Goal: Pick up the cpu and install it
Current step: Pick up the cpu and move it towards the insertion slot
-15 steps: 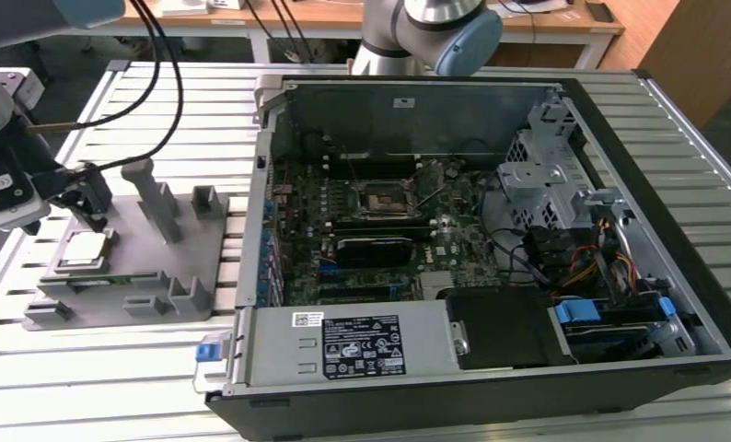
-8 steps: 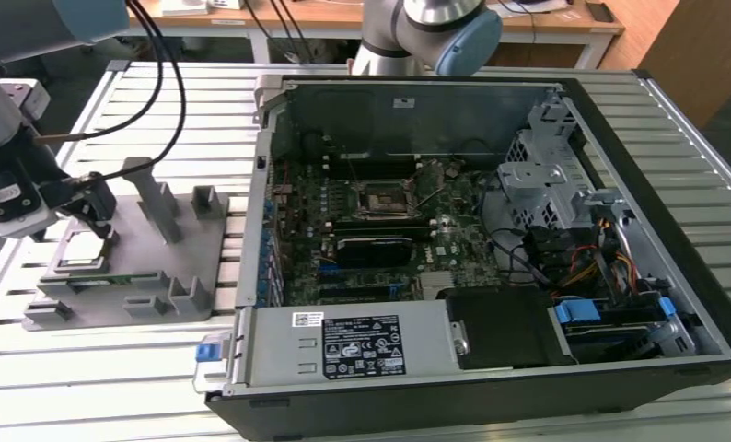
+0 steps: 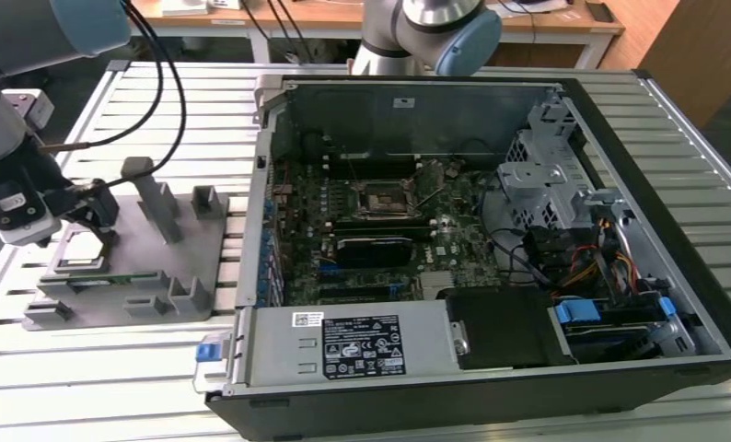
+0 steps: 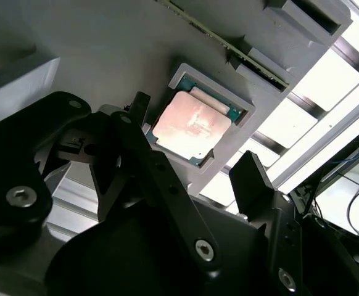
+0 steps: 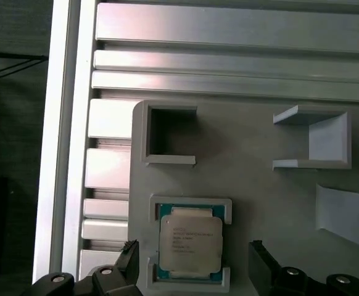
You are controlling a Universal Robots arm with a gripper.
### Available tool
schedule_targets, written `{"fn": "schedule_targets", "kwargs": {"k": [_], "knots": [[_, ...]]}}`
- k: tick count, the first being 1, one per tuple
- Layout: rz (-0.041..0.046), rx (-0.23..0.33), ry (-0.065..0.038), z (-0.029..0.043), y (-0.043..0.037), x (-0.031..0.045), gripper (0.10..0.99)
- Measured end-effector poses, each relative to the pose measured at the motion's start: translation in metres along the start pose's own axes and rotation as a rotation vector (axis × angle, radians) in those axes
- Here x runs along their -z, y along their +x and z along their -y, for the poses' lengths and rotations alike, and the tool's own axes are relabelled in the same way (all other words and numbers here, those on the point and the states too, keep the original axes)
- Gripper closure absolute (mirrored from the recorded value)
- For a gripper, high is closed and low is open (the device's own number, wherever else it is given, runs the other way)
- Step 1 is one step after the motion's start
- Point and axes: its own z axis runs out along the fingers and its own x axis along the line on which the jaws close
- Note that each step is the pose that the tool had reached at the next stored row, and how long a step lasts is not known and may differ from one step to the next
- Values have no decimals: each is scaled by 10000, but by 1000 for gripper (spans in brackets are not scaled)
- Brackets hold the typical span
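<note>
Grey fixture pocket walling cpu, jaws spread either side

The slatted aluminium table bears a grey fixture plate just beside an open black computer case.

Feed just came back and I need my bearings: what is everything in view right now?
cpu: one, silver-grey, seated in a fixture plate recess.
fixture plate: one, grey, on the table, exterior view's left.
computer case: one, black, open, exterior view's right of the plate.
motherboard socket: one, black-framed, inside the case.
table: one, silver slats, under everything.
end effector: one, black, open, straddling the cpu.
</note>
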Motion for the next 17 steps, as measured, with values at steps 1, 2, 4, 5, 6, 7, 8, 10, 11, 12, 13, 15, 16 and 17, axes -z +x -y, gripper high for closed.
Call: {"fn": "schedule_targets", "kwargs": {"k": [1,2,4,5,6,7,8,10,11,12,13,15,16,17], "knots": [[0,0,1,1,3,-16,294],[2,0,0,2,5,-33,294],[2,0,1,3,9,-65,294],[3,1,0,4,10,-82,294],[4,-1,0,4,12,-98,294],[4,-2,0,2,12,-110,294],[2,-5,1,-4,13,-115,294],[5,-24,0,-20,11,-120,306],[8,-47,-1,-23,11,-123,306],[11,-71,-1,-23,13,-127,376],[11,-81,0,-24,20,-130,376],[15,-85,0,-24,23,-141,376],[22,-86,-1,-23,23,-151,392],[34,-89,2,-23,24,-161,392]]}}
